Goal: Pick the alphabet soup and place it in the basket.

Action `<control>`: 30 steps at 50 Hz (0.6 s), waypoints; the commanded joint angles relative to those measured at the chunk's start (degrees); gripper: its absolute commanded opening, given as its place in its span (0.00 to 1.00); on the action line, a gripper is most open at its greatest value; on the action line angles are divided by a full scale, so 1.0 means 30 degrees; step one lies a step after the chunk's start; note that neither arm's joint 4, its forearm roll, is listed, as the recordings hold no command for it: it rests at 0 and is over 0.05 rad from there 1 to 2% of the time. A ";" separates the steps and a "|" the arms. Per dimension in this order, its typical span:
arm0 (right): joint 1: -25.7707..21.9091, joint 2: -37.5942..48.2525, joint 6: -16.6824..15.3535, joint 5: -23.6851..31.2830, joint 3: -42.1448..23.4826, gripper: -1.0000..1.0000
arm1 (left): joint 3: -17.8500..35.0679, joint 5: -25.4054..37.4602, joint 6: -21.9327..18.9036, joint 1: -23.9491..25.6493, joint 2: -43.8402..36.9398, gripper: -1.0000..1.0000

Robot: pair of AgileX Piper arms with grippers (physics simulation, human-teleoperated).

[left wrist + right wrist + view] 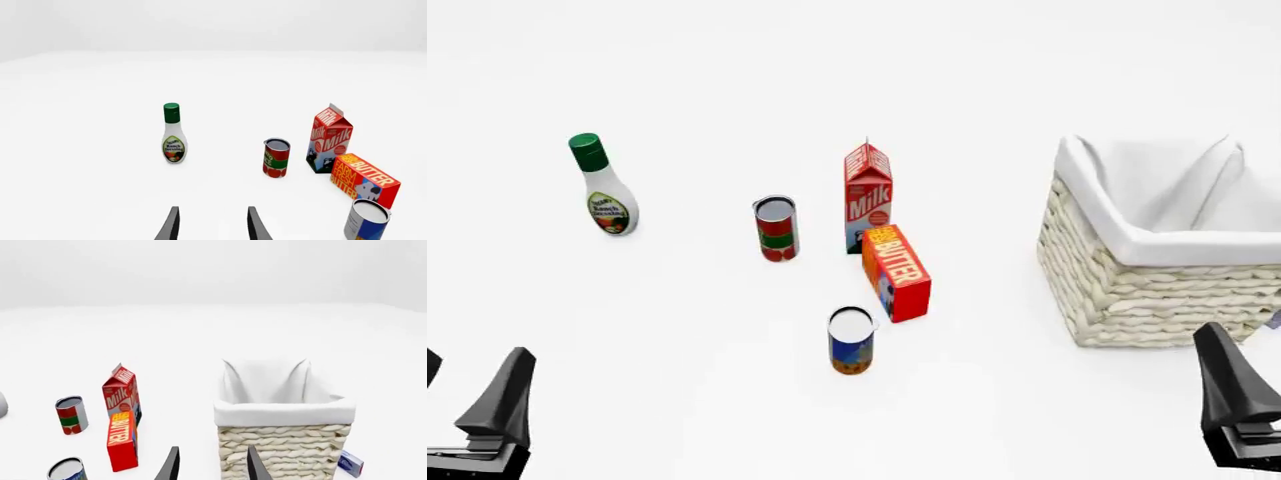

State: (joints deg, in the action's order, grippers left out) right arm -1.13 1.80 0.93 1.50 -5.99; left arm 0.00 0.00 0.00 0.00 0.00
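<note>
White counter fills the front view: the alphabet soup (851, 341) stands just nearer the arms than the butter box (897, 272), well apart from the basket (1121, 290), so nothing is done yet. From the left wrist, the left claw (212, 225) gapes empty, with open room toward the soup. From the right wrist, the right claw (212, 465) gapes empty before the basket's wicker wall.

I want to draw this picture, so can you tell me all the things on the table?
soup can: 1, blue and orange, front middle
red-green can: 1, left of milk
milk: 1, red carton, middle
butter: 1, red-orange box, right in front of milk
ranch bottle: 1, white, green cap, far left
basket: 1, cream, white lining, right
small box: 1, blue-white, beside basket
left gripper: black, open
right gripper: black, open
</note>
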 commanded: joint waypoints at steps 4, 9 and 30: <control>-0.1019 0.0820 -0.2000 0.1154 -0.2805 1.00 | 0.0000 0.0000 0.0000 0.0000 0.0000 1.00; -0.1722 0.1264 -0.2433 0.1176 -0.3423 1.00 | 0.0000 0.0000 0.0000 0.0000 0.0000 1.00; -0.6697 0.4802 -0.3855 -0.0711 -0.6366 1.00 | 0.0000 0.0000 0.0000 0.0000 0.0000 1.00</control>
State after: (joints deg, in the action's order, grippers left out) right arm -14.28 11.35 -9.16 1.45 -20.39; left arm 0.00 0.00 0.00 0.00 0.00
